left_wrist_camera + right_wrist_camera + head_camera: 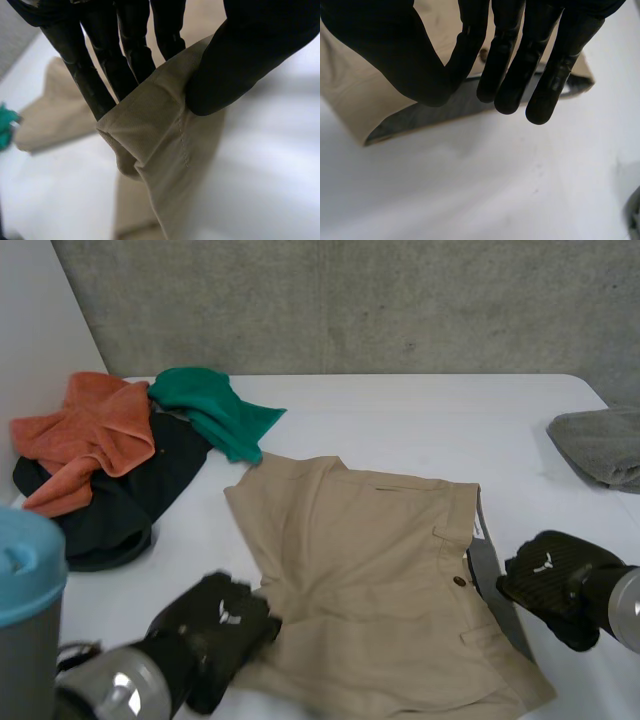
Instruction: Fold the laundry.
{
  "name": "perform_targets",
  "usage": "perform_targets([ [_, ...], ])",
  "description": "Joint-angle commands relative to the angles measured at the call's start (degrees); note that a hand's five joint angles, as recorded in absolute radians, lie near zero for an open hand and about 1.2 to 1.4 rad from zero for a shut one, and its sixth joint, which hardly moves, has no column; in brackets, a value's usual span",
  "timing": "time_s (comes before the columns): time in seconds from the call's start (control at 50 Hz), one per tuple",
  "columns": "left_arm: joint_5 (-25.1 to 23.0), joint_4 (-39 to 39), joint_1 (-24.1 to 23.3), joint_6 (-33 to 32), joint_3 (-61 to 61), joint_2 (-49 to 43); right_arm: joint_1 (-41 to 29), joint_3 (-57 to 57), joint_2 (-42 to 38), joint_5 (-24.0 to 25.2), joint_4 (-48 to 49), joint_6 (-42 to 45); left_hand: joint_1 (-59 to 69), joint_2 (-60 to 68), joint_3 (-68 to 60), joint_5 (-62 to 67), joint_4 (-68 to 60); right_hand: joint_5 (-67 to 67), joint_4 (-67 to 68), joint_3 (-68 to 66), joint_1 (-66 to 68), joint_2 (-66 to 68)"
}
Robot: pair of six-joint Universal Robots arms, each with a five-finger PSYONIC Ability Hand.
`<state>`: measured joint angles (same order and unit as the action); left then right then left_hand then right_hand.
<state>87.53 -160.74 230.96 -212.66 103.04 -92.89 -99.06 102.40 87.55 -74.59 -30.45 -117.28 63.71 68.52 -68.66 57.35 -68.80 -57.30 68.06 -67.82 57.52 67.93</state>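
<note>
One pair of khaki shorts (pixel 370 570) lies flat mid-counter (pixel 420 420), plus four other cloths: orange (pixel 85 430), green (pixel 215 410) and black (pixel 120 505) heaped at far left, grey (pixel 605 445) at the right edge. Left robot hand (pixel 215 625) has thumb and fingers clamped on the shorts' near-left leg edge. Right robot hand (pixel 550 580) has straight, relaxed fingers holding nothing, just beside the waistband.

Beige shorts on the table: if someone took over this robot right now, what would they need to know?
Left hand: pinching the beige shorts at their near left edge.
Right hand: open, fingers straight by the waistband, holding nothing.
Shorts lie spread on the table, unfolded.
Orange cloth, green cloth and black garment heaped far left; grey cloth far right.
Nothing folded yet; all is left.
</note>
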Motion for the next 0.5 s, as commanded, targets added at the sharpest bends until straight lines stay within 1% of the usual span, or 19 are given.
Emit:
perform_targets([
  [0.02, 0.0, -5.8, 1.9, -0.6, -3.2, -5.6, -0.8, -1.6, -3.1, 2.5, 6.3, -2.4, 0.4, -4.4, 4.6, -3.3, 4.7, -12.7, 11.9, -12.2, 22.5, 12.1],
  [0.04, -0.2, -5.8, 1.9, -0.5, -3.4, -5.8, -0.7, -2.0, -3.3, 2.6, 6.5, -3.0, -7.3, -12.1, 12.3, -11.0, 12.4, -5.6, 4.8, -5.1, 15.4, 5.0],
  [0.06, -0.2, -5.8, 1.9, -0.5, -3.5, -5.8, -0.7, -2.8, -3.4, 2.8, 6.7, -4.4, -32.0, -36.9, 37.0, -35.7, 37.1, 32.9, -33.7, 33.5, -23.2, -33.6],
  [0.08, -0.3, -5.9, 1.8, -0.6, -3.5, -5.8, -0.7, -3.1, -3.5, 2.9, 6.7, -5.2, -43.5, -48.3, 48.4, -47.1, 48.5, 50.1, -50.9, 50.7, -40.4, -50.8],
  [0.1, -0.2, -6.0, 1.7, -0.6, -3.6, -5.7, -0.7, -3.3, -3.4, 3.0, 6.7, -6.1, -49.6, -54.4, 54.5, -53.2, 54.7, 57.3, -58.1, 57.8, -47.5, -57.9],
  [0.18, -0.2, -7.0, 1.8, -0.5, -5.8, -4.4, -0.4, -4.7, -3.3, 3.9, 7.2, -10.4, -49.1, -53.9, 54.1, -52.8, 54.2, 57.3, -58.1, 57.8, -47.5, -57.9],
  [0.24, 0.0, -8.3, 2.6, 0.0, -9.1, -4.5, -0.4, -4.9, -3.1, 5.9, 7.4, -14.2, -46.9, -51.8, 51.9, -50.6, 52.0, 57.3, -58.1, 57.8, -47.5, -57.9],
  [0.28, 0.0, -9.0, 3.5, 0.2, -10.4, -5.0, -0.5, -5.0, -2.6, 6.4, 7.2, -16.0, -43.6, -48.4, 48.5, -47.2, 48.7, 57.3, -58.1, 57.8, -47.5, -57.9],
  [0.3, -0.1, -9.2, 4.9, 0.1, -11.2, -6.0, -0.6, -5.1, -1.5, 6.9, 7.1, -17.5, -42.9, -47.7, 47.9, -46.5, 48.0, 57.3, -58.1, 57.8, -47.5, -57.9],
  [0.34, -0.1, -9.2, 6.2, -0.3, -11.7, -7.5, -0.4, -5.0, -0.4, 7.3, 7.1, -18.7, -42.7, -47.5, 47.7, -46.4, 47.8, 57.3, -58.1, 57.8, -47.5, -57.9],
  [0.42, 0.0, -8.5, 6.0, 0.4, -11.5, -9.5, -0.1, -4.8, 0.3, 7.5, 7.1, -19.3, -42.7, -47.5, 47.7, -46.4, 47.8, 57.3, -58.1, 57.8, -47.5, -57.9],
  [0.5, 0.1, -6.4, 3.8, 1.2, -9.1, -9.2, 0.1, -4.3, 0.3, 8.1, 7.2, -19.3, -41.4, -46.2, 46.3, -45.0, 46.5, 57.3, -58.1, 57.8, -47.5, -57.9],
])
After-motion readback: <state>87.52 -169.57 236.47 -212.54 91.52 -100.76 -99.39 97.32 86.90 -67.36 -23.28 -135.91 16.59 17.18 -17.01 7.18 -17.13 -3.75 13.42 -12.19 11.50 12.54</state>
